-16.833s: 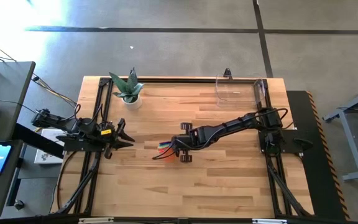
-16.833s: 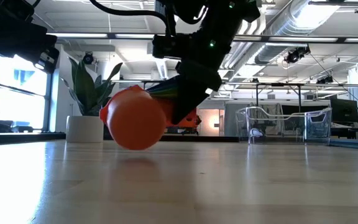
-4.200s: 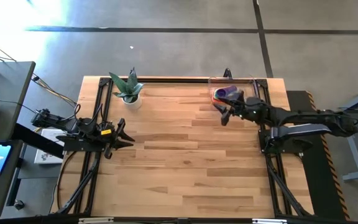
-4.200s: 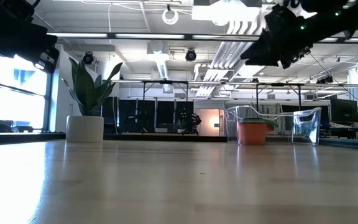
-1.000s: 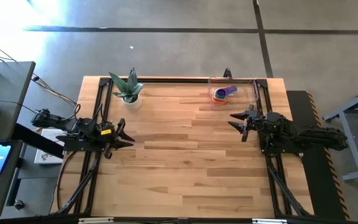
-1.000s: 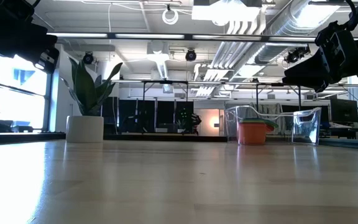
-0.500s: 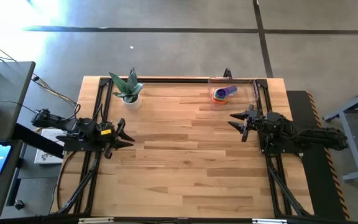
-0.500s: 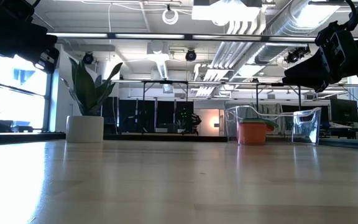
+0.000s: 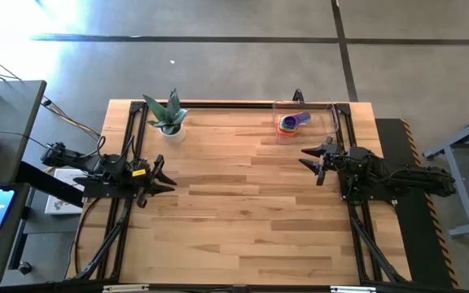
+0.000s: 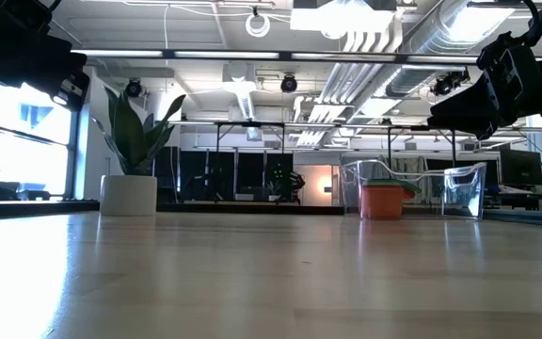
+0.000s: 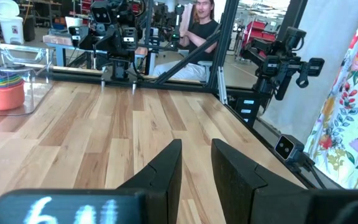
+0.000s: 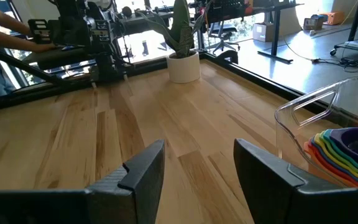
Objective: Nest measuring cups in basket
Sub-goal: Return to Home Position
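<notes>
cups (image 9: 292, 123) nested in basket (image 9: 304, 103): done | right hand (image 9: 303, 156) wide, empty, near basket | left hand (image 9: 169, 182) narrow gap, empty, parked table's left | you likely only finish homing

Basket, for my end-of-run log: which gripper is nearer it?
Right. The right gripper sits just short of the basket, apart from it; the left gripper waits far across the table.

Measuring cups (image 12: 344, 152) partly off-frame
</notes>
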### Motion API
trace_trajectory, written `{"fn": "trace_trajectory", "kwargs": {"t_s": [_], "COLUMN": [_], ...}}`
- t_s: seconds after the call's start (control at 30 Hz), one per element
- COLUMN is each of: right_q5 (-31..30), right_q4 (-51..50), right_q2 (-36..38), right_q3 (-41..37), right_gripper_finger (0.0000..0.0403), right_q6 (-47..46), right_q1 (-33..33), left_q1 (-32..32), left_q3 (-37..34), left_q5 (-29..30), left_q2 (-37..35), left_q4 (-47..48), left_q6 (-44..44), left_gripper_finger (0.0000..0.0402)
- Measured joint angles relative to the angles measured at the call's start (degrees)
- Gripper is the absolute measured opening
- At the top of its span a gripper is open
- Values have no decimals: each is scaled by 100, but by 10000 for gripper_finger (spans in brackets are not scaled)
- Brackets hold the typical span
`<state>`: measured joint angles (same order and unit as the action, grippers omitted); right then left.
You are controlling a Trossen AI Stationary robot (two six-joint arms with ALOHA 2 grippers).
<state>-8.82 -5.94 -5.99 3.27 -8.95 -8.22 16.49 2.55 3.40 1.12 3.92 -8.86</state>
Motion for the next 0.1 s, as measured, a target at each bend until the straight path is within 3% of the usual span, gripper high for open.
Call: {"fn": "trace_trajectory", "kwargs": {"t_s": [0.1], "right_q5": [2], "right_q4": [-1], "right_q2": [0], "right_q3": [0], "right_gripper_finger": [183], "right_q6": [0], "right_q1": [1], "left_q1": [0], "left_q3": [0], "left_q5": [1], "left_q2": [-1], "left_q4": [1], "left_q6": [2], "left_gripper_finger": [76]}}
